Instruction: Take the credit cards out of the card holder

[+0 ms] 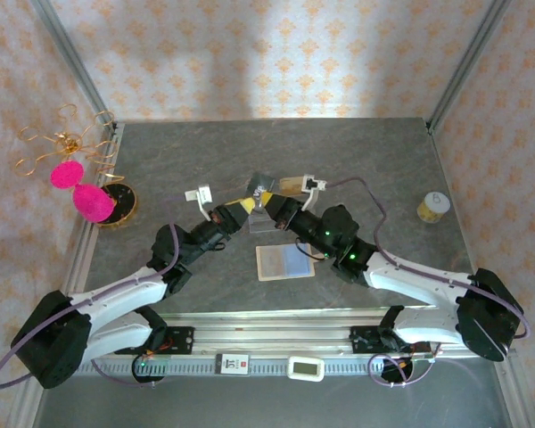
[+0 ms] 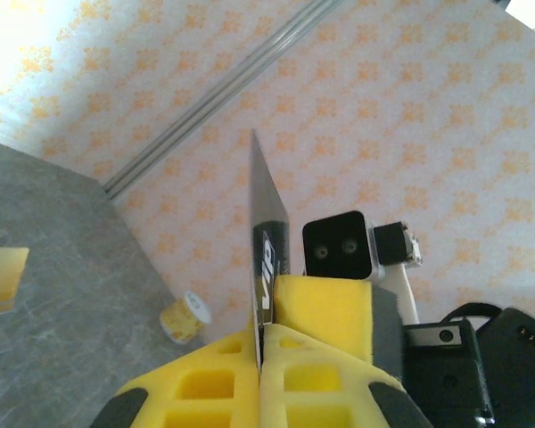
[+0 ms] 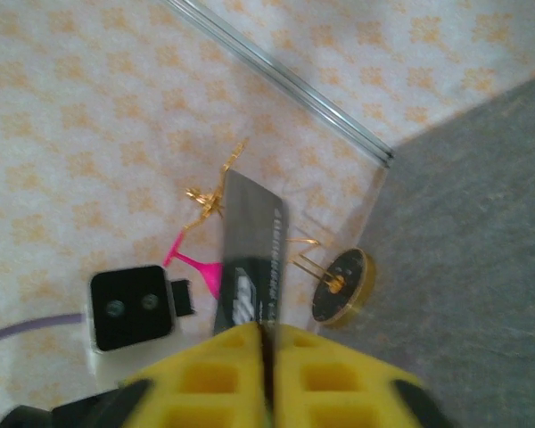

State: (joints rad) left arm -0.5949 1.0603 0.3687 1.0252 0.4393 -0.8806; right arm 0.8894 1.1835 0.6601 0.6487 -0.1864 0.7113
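Grey stone-pattern worktop (image 1: pixel 357 160), wallpapered walls behind. The left end effector (image 2: pixel 260 361) is closed, its yellow pads clamping the dark credit card (image 2: pixel 269 214) above mid-worktop. The right end effector (image 3: pixel 266 352) pinches the same card from the opposite side. The card holder (image 1: pixel 283 262) lies open and flat, nearer the arm bases.

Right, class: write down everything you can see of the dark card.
The dark card is a thin, flat black rectangle with white lettering on one face; it looks like plastic. It is held in the air above the table, pinched between the yellow pads of both the left gripper and the right gripper.
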